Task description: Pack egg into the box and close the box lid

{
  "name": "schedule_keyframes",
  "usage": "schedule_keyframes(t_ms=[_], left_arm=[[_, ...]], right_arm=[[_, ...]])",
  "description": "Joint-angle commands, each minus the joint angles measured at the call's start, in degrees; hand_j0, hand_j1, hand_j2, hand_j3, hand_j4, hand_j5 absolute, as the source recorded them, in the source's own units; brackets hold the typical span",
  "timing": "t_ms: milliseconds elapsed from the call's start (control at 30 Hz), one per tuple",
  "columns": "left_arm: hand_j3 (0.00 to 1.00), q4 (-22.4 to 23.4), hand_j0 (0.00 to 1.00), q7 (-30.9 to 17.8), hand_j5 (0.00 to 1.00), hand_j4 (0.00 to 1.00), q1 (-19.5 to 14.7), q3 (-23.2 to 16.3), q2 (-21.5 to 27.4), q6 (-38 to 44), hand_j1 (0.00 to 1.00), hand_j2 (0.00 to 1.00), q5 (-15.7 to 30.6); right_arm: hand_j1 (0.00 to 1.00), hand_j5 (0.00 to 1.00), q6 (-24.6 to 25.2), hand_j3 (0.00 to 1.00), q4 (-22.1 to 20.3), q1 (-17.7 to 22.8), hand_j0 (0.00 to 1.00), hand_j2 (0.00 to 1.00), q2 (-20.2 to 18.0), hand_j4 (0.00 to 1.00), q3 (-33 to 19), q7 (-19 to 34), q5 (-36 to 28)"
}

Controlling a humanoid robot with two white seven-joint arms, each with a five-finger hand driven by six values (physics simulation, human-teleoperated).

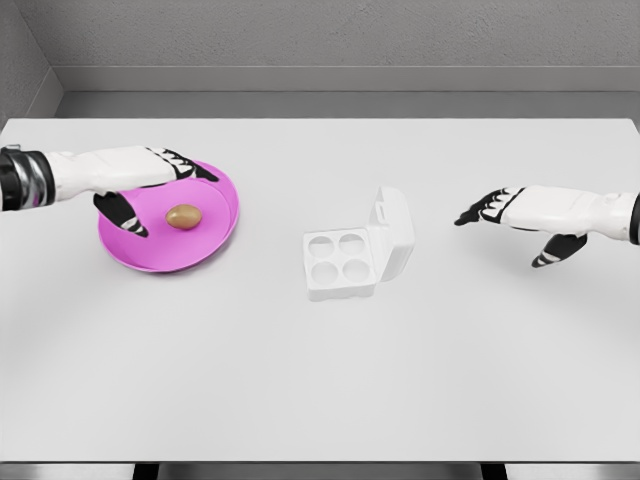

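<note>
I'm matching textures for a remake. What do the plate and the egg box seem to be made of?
Plate: likely plastic, uniformly pink with a soft sheen along its rim. Egg box: matte white, thick rounded walls and moulded cups, suggesting foam or moulded pulp; as a render, it stays uncertain.

White table (320,380) fills most of the view, surface plain and matte. Round magenta plate (215,235) sits on its left half, lying flat, with a shallow raised rim. Beyond the table's far edge: grey floor strip (330,103), then a textured grey back wall (330,35). A second grey wall (18,60) meets it at the left corner.
</note>
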Motion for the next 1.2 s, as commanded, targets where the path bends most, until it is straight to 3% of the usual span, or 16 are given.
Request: schedule_keyframes(t_ms=[0, 100, 267, 433, 600, 767, 1167], left_arm=[[1.0, -0.3, 1.0, 0.0, 1.0, 1.0, 0.0, 0.0, 0.7, -0.5, 1.0, 1.0, 0.8], [1.0, -0.1, 1.0, 0.0, 1.0, 1.0, -0.3, 0.0, 0.3, -0.3, 1.0, 1.0, 0.4], [1.0, 4.9, 1.0, 0.0, 1.0, 1.0, 0.0, 0.0, -4.5, -0.3, 1.0, 1.0, -1.8], [1.0, 6.9, 1.0, 0.0, 1.0, 1.0, -0.1, 0.0, -5.3, -0.4, 1.0, 1.0, -2.0], [1.0, 10.1, 1.0, 0.0, 1.0, 1.0, -0.3, 0.0, -7.7, -0.4, 1.0, 1.0, -6.6], [1.0, 13.7, 1.0, 0.0, 1.0, 1.0, -0.9, 0.0, -9.6, -0.4, 1.0, 1.0, -6.7], [1.0, 14.7, 1.0, 0.0, 1.0, 1.0, -1.0, 0.0, -11.1, -0.3, 1.0, 1.0, -6.7]], right_arm=[[1.0, 1.0, 0.1, 1.0, 1.2, 0.0, 1.0, 1.0, 0.0, 1.0, 0.1, 0.0, -0.4], [1.0, 1.0, 0.1, 1.0, 1.6, -0.3, 1.0, 1.0, 0.0, 1.0, 0.0, 0.0, -0.4], [1.0, 1.0, 0.1, 1.0, 3.0, -0.4, 1.0, 1.0, 0.0, 1.0, -0.1, 0.0, -0.4], [1.0, 1.0, 0.1, 1.0, 3.2, -0.4, 1.0, 1.0, 0.0, 1.0, 0.1, 0.0, -0.4], [1.0, 1.0, 0.1, 1.0, 3.8, -0.4, 1.0, 1.0, 0.0, 1.0, -0.1, 0.0, -0.4], [1.0, 1.0, 0.1, 1.0, 3.7, -0.4, 1.0, 1.0, 1.3, 1.0, 0.1, 0.0, -0.3], [1.0, 1.0, 0.1, 1.0, 3.2, -0.3, 1.0, 1.0, 1.4, 1.0, -0.2, 0.0, -0.3]])
